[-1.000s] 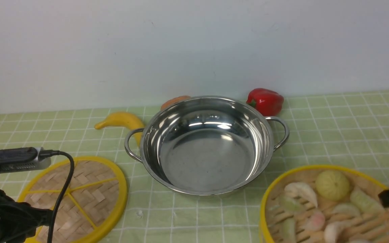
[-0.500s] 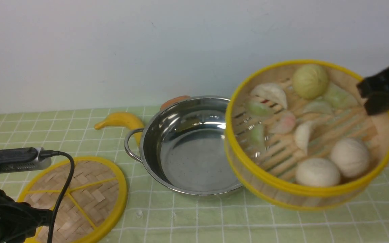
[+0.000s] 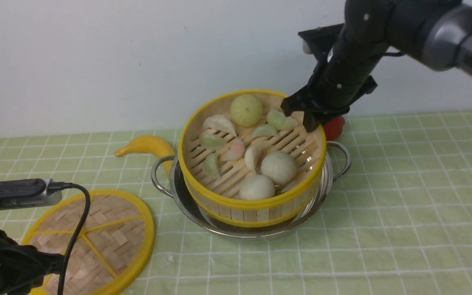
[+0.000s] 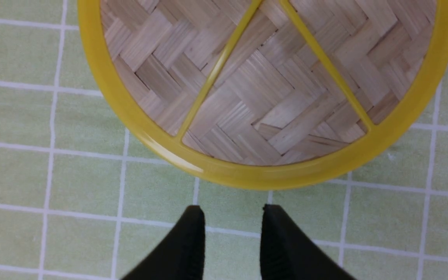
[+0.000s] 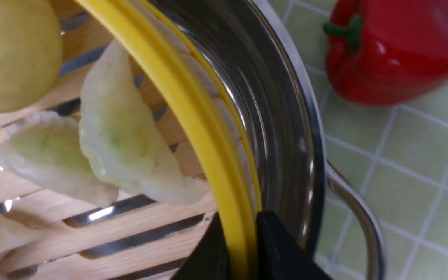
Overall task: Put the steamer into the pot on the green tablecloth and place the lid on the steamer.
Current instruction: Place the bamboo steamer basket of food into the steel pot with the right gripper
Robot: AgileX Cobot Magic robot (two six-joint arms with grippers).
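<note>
The steamer (image 3: 252,164), a bamboo basket with yellow rims holding pale dumplings and buns, stands with its lower part inside the steel pot (image 3: 334,164) and tilts a little toward me. My right gripper (image 3: 307,116) is shut on its far right rim; in the right wrist view the black fingertips (image 5: 274,249) pinch the yellow rim (image 5: 193,116) just inside the pot wall (image 5: 286,116). The woven lid (image 3: 92,239) lies flat on the green tablecloth (image 3: 404,205), left of the pot. My left gripper (image 4: 231,217) hovers open beside the lid's rim (image 4: 270,177), touching nothing.
A yellow banana (image 3: 146,145) lies behind the pot's left handle. A red pepper (image 5: 395,50) sits on the cloth behind the pot's right handle (image 5: 356,210), mostly hidden by my right gripper in the front view. A white wall closes off the back.
My right arm carried the steamer up from the near right, then left and down into the pot. The left arm and the lid have not moved.
</note>
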